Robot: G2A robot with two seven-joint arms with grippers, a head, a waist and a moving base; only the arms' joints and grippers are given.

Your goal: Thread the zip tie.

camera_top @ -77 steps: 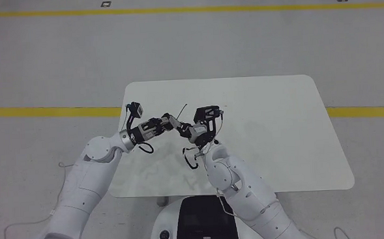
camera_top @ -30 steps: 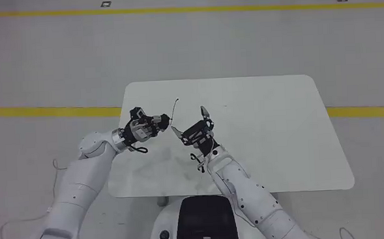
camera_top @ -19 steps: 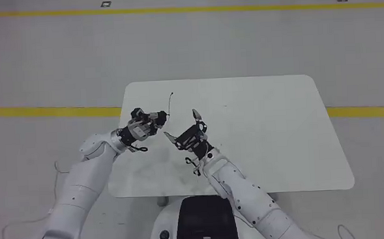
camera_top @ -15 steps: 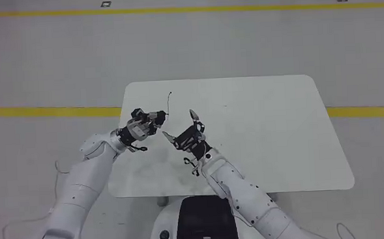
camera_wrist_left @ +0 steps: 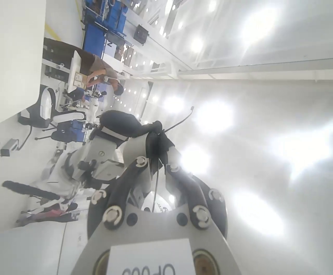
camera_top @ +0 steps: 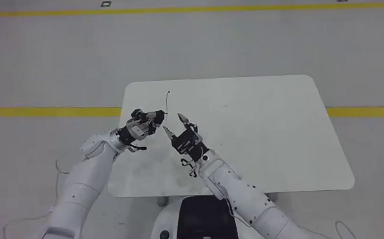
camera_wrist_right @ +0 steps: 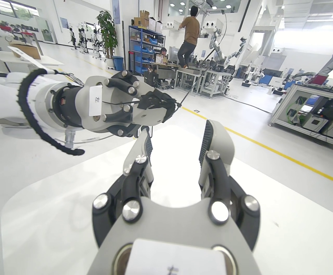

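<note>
A thin black zip tie (camera_top: pixel 167 101) sticks up from my left gripper (camera_top: pixel 158 115), which is shut on it above the white table's (camera_top: pixel 277 128) left part. In the left wrist view the zip tie (camera_wrist_left: pixel 179 122) runs out past the black fingertips (camera_wrist_left: pixel 156 142) and ends in a small head. In the right wrist view the zip tie (camera_wrist_right: pixel 193 87) slants up from the left gripper (camera_wrist_right: pixel 162 109). My right gripper (camera_top: pixel 174 127) stands open just right of the left one, with nothing between its fingers (camera_wrist_right: pixel 216 140).
The white table has a rounded near-left corner (camera_wrist_right: pixel 31 187) and bare surface to the right (camera_top: pixel 266 155). A yellow floor line (camera_top: pixel 48 112) runs behind the table. Benches and other robots stand far off in the room.
My right gripper began to close and drew left toward the left gripper. The left gripper rose a little with the tie, now pointing up.
</note>
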